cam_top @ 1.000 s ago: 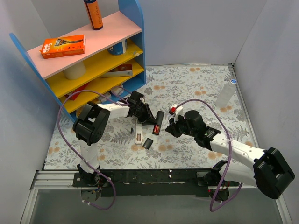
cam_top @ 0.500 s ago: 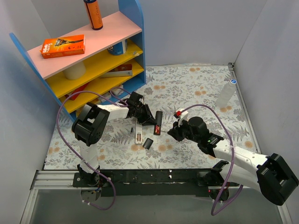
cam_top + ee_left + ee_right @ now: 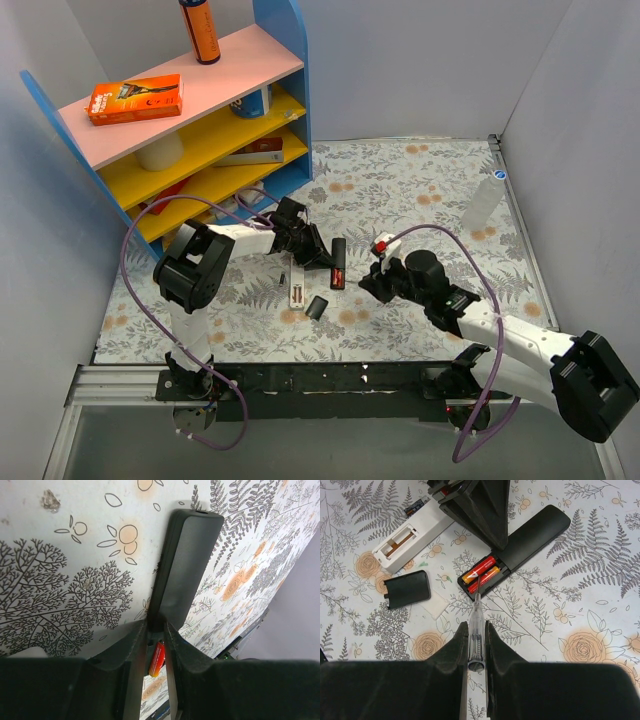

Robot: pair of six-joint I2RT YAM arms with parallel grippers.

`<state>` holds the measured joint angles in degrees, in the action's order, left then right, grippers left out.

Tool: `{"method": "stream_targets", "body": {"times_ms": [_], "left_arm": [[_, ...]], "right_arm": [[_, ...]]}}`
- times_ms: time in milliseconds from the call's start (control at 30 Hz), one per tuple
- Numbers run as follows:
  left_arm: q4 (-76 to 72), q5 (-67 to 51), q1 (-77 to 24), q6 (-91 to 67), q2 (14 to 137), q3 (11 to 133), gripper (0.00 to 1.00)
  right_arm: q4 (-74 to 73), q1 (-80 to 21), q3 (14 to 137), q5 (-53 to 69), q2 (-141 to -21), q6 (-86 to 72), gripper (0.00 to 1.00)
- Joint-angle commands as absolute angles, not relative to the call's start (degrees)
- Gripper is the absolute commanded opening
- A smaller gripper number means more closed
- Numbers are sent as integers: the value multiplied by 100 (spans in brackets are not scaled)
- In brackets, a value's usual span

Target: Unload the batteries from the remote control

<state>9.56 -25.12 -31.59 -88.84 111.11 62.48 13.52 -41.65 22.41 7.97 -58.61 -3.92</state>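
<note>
batteries [image 3: 481,573] at right gripper's [image 3: 475,636] probe [image 3: 475,611] (in remote [image 3: 536,530])

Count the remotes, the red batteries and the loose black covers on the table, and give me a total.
Remotes: 2 (black remote, white remote)
Red batteries: 2
Black cover: 1
Total: 5

a lab test cell: plain grey panels [image 3: 420,60] box in a floral-covered worktop [image 3: 420,190], with a brightly painted shelf [image 3: 215,75] at its far left corner.
</note>
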Motion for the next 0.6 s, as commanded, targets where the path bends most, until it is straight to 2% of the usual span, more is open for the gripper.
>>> {"method": "stream_targets", "body": {"times_ms": [0, 300, 433, 567], "left_arm": [[1960, -1898, -3164, -8543, 11329, 5854, 21], [1951, -1934, -3164, -8561, 11312, 5836, 19], [1907, -1934, -3164, -8587, 11259, 5827, 19], [1855, -1977, -3164, -8631, 11259, 5792, 19]], "right_arm": [[1968, -4175, 1864, 1196, -5739, -280, 1], [1988, -4175, 1739, 852, -5353, -861, 1], [1451, -4175, 2293, 931, -5616, -468, 1], [1608, -4175, 2320, 1230, -5801, -18, 1]]}}
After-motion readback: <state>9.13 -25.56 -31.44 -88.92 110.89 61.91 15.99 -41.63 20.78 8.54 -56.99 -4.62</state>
